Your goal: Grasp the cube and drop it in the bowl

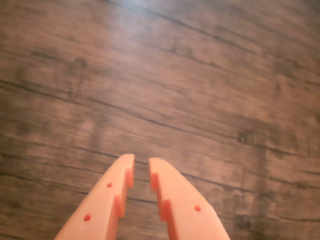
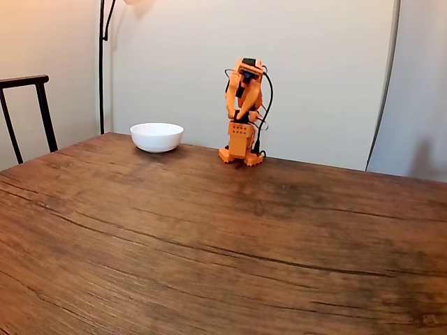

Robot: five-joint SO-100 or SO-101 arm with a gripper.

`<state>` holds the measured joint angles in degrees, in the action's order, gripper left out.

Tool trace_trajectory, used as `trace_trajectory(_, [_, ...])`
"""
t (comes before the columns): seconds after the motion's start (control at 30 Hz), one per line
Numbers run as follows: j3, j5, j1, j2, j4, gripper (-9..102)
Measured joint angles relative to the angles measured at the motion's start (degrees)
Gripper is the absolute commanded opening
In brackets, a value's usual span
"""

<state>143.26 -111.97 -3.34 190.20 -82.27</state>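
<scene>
Wrist view: orange fingers (image 1: pixel 141 172) nearly closed, holding nothing.
They hang over bare brown worktop (image 1: pixel 200 90). In the fixed view the arm (image 2: pixel 244 112) sits folded up at the far edge, with the white bowl (image 2: pixel 156 137) near it on the left. I cannot see the cube, so grabbing has not begun. Next, find the cube and open wider.

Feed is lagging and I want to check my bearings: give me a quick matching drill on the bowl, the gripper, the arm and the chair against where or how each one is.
Things:
1. bowl
2. gripper
3. arm
4. chair

States:
A. folded at the table's far edge
B. fingers slightly apart, nothing between
C. white, left of the arm in the fixed view
D. dark, at the fixed view's left edge

Pairs: 1-C, 2-B, 3-A, 4-D
</scene>
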Motion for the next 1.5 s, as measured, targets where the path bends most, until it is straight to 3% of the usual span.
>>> trace_trajectory(0.63, [4.5,-1.7,-2.1,0.2,0.9,2])
trace_trajectory(1.13, [30.2,4.5,-1.4,-0.3,23.5,2])
trace_trajectory(1.5, [35.4,12.3,-2.0,-0.3,24.1,2])
